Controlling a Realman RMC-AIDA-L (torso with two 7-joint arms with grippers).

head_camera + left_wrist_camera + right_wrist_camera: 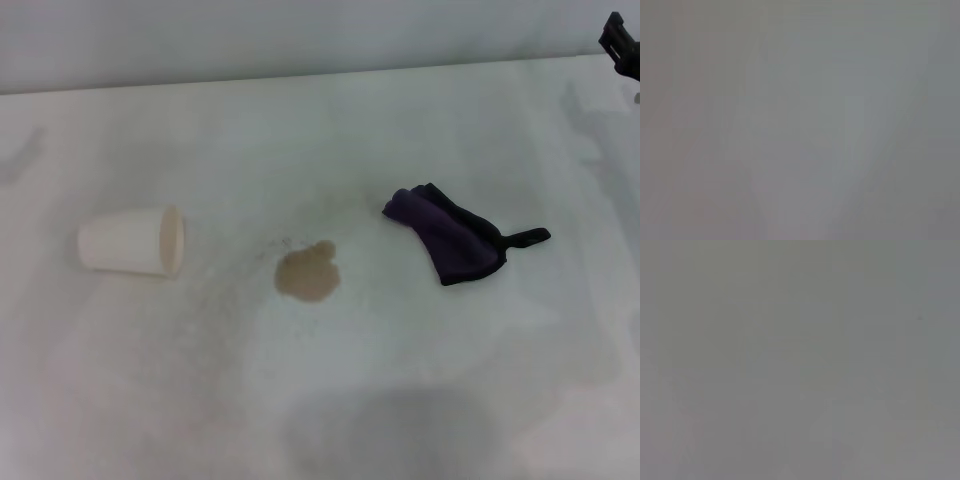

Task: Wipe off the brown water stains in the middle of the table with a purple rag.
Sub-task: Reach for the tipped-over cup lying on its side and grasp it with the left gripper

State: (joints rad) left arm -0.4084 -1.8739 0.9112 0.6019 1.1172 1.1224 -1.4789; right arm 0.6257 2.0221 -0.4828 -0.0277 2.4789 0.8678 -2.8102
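Head view, left to right. A cream paper cup lies tipped on its side on the table, its open mouth facing the centre. It is well apart from the other items.

Near the middle of the table lie the brown water stains, a tan irregular blotch with a smaller lobe at its upper right. Fine dark specks are scattered just to the left of and above the blotch. The stain is unwiped; nothing touches it.

To the right of the stain, and slightly farther from the robot, lies the purple rag. It is bunched flat on the surface, dark purple with black edging, and a thin black loop extends from its right side. The rag is near the stain but clear of it, with bare table between them.

At the far upper right edge, a small black part of the right gripper is visible, well apart from the rag. Whether its fingers are apart or together cannot be told.

The left gripper does not appear. Both wrist views show only a featureless grey field.
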